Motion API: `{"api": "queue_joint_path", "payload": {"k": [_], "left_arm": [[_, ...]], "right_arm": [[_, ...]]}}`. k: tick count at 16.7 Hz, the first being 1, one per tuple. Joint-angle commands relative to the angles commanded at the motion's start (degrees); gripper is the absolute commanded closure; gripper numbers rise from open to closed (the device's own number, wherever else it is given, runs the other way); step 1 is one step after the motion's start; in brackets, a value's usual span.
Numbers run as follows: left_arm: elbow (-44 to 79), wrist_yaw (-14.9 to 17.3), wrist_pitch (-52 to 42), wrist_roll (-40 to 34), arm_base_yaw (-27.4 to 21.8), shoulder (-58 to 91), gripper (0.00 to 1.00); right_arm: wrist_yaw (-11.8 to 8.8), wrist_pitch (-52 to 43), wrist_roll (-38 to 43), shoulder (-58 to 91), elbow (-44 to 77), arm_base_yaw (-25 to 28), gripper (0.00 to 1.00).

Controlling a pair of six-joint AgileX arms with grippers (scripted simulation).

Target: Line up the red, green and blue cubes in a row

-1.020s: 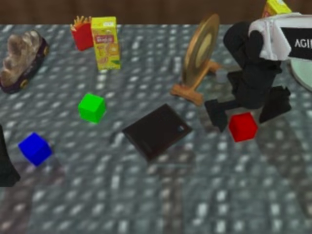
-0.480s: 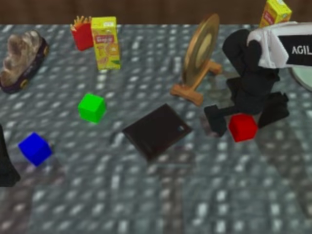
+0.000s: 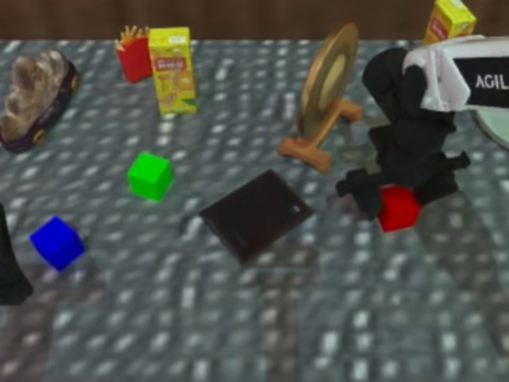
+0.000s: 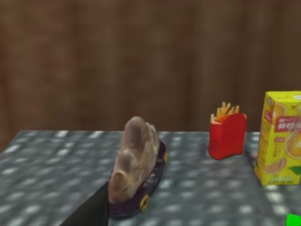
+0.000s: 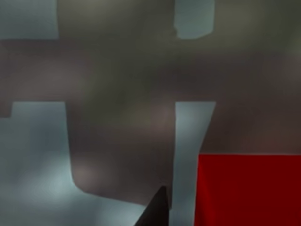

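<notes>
The red cube [image 3: 398, 209] lies at the table's right, just right of a dark flat case. My right gripper [image 3: 402, 193] has come down over it, open, one finger on each side and close to its faces. The right wrist view shows the red cube [image 5: 247, 190] near one dark fingertip [image 5: 157, 209] with a gap between them. The green cube [image 3: 149, 176] sits left of centre, and its corner shows as the green cube [image 4: 294, 220] in the left wrist view. The blue cube [image 3: 57, 242] rests near the left edge. My left gripper [image 3: 9, 274] stays parked beside it, open.
A dark flat case [image 3: 256, 213] lies mid-table. A gold plate on a wooden stand [image 3: 322, 95] is behind the red cube. At the back stand a fries carton [image 3: 134, 54], a yellow juice box [image 3: 172, 70], bread on a tray [image 3: 33, 95] and a second juice box [image 3: 449, 20].
The right gripper has sunk lower around the red cube and its fingers have drawn in towards the cube's sides. The cubes and the left arm have not moved.
</notes>
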Motion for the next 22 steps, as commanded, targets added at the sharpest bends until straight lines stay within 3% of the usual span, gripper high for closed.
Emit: {"api": "queue_joint_path", "payload": {"k": [3,4,13,22], "left_arm": [[0.00,0.00,0.00,0.00,0.00,0.00,0.00],[0.00,0.00,0.00,0.00,0.00,0.00,0.00],[0.00,0.00,0.00,0.00,0.00,0.00,0.00],[0.00,0.00,0.00,0.00,0.00,0.00,0.00]], "right_arm": [[0.00,0.00,0.00,0.00,0.00,0.00,0.98],[0.00,0.00,0.00,0.00,0.00,0.00,1.00],[0.19,-0.79,-0.11,-1.82,0.73,-0.11,1.00],[0.13,-13.79,-0.19,-7.00,8.53,0.35,1.00]]}}
